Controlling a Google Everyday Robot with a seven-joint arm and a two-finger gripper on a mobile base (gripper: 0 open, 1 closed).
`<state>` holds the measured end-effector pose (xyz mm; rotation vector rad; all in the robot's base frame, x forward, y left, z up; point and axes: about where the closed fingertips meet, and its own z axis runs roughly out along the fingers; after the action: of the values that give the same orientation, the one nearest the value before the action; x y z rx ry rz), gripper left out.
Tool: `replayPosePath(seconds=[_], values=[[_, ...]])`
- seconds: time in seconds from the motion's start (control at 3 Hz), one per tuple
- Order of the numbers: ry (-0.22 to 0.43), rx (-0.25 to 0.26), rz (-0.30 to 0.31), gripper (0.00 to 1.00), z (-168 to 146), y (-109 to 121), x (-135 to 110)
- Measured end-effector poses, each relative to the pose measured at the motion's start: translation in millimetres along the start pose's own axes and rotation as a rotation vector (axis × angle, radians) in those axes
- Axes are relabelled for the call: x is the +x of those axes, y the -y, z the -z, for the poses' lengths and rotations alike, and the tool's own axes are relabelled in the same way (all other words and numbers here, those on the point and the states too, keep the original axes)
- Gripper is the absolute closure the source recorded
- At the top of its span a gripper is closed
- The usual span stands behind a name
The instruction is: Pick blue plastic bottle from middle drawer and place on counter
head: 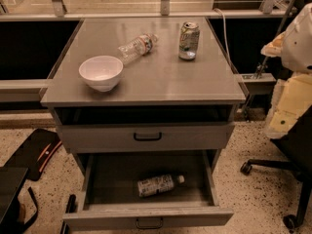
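Reach into the middle drawer (pixel 146 212), pinch the lying blue plastic bottle (pixel 157 185) across its belly; the gripper is in frame at the right edge, open and empty.

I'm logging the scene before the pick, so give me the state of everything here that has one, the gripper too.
middle drawer: pulled open
blue plastic bottle: lying on its side on the drawer floor, cap on
drawer above: shut
clear bottle: lying on its side on the counter
can: upright on the counter
bowl: upright, empty
gripper: open and empty; in view at the right edge
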<state>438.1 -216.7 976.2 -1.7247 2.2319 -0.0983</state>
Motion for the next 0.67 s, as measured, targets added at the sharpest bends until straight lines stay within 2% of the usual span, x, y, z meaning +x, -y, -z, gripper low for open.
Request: replayPosePath(seconds=[0.33, 0.67], values=[[0.000, 0.000, 0.000, 0.00, 0, 0, 0], [0.020, -0.006, -0.016, 0.00, -14, -1, 10]])
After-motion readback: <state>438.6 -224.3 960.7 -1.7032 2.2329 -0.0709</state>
